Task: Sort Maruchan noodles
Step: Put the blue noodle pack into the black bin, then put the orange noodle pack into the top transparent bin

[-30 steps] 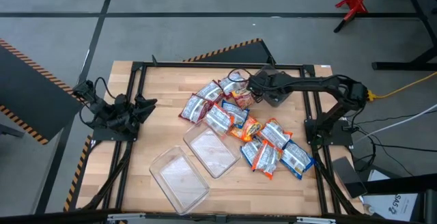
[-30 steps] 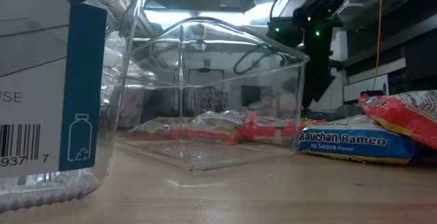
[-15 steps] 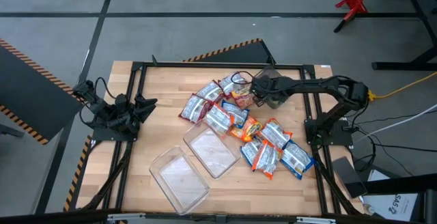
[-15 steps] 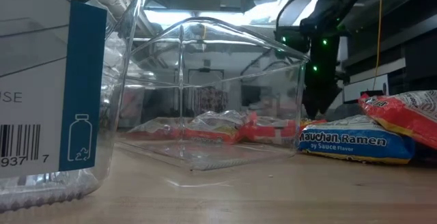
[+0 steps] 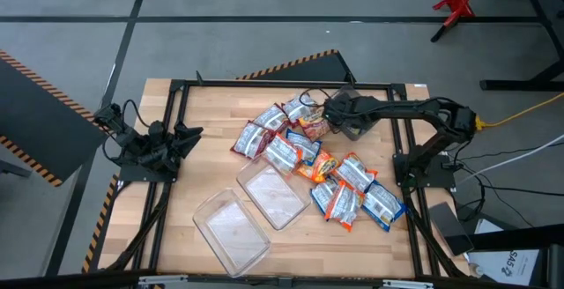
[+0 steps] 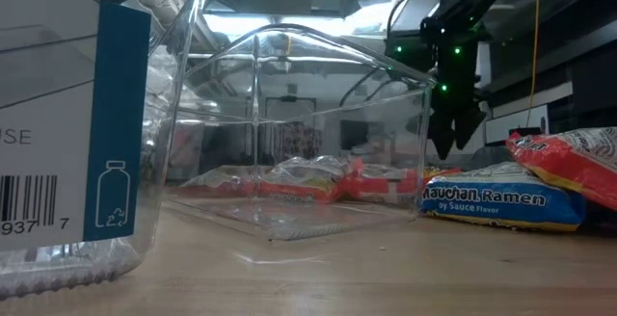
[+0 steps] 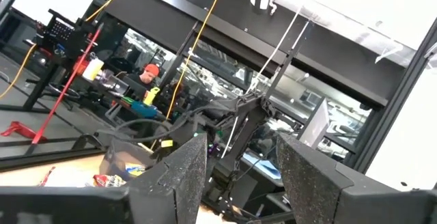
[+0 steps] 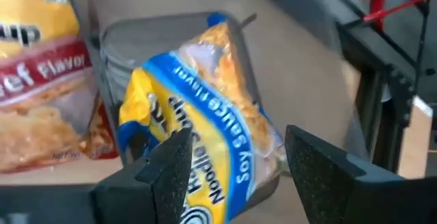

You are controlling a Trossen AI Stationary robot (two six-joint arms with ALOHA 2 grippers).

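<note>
The Maruchan packets lie in a loose heap [image 5: 291, 139] that runs toward the table's right near part [image 5: 357, 192]. My right gripper [image 8: 235, 176] is open over the heap's far end [image 5: 330, 110]. Its fingers stand on either side of the near end of a blue and yellow packet [image 8: 205, 115]. That packet lies slanted in the dark grey tub [image 8: 136, 39], resting on its rim. A red beef packet [image 8: 41, 87] lies beside the tub. In the low view the right gripper [image 6: 453, 141] points down, clear of the packets. My left gripper [image 7: 239, 176] is open and waits at the table's left edge [image 5: 181, 137].
Two clear tubs stand near the front: one [image 5: 273, 194] by the heap, one [image 5: 231, 229] closer to the near edge. In the low view they fill the left side [image 6: 289, 133], with a blue packet [image 6: 501, 200] and a red packet [image 6: 578, 162] on the right. A black frame [image 5: 401, 139] borders the table.
In the low view my right gripper has moved only a little over the far side of the heap. It hangs at about the same height, with its fingertips pointing down just above the packets. Across the table it has hardly shifted.
</note>
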